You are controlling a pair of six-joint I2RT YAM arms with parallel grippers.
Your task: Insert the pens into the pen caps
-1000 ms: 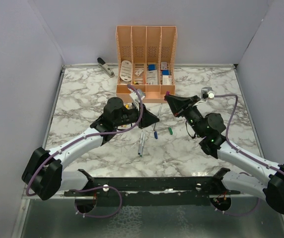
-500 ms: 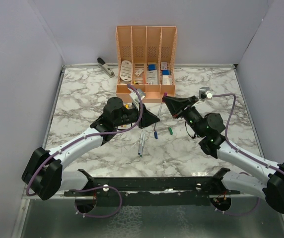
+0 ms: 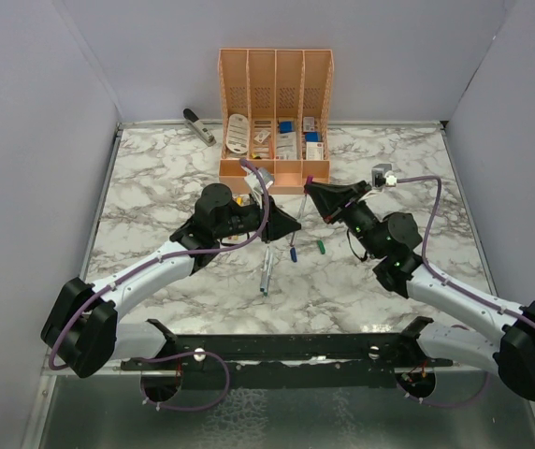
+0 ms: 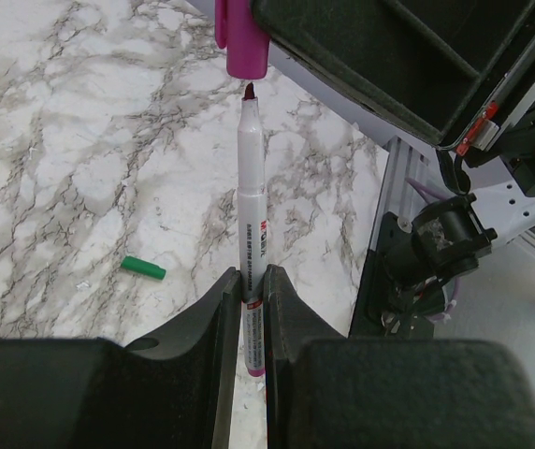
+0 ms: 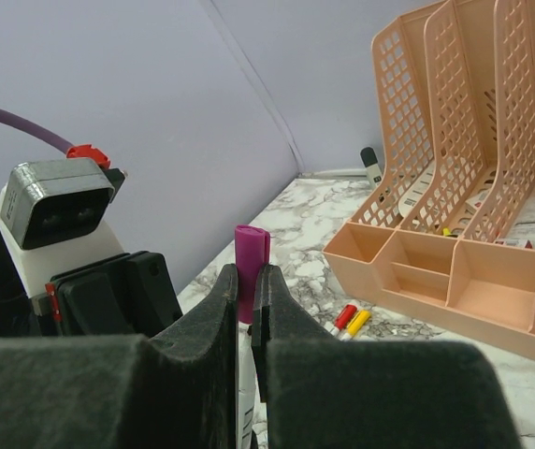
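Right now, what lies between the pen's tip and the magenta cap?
Nothing; left wrist view shows the pen pointing at the magenta cap across a bare sliver.

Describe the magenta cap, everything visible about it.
The magenta cap is a short, glossy plastic tube with what looks like a clip down one side. The right gripper pinches it, clear of the table. Its open end faces the dark tip of the pen held in the left gripper, lined up, the tip just outside it.

Cap (image 4: pixel 245 42) just off pen (image 4: pixel 252 215) tip
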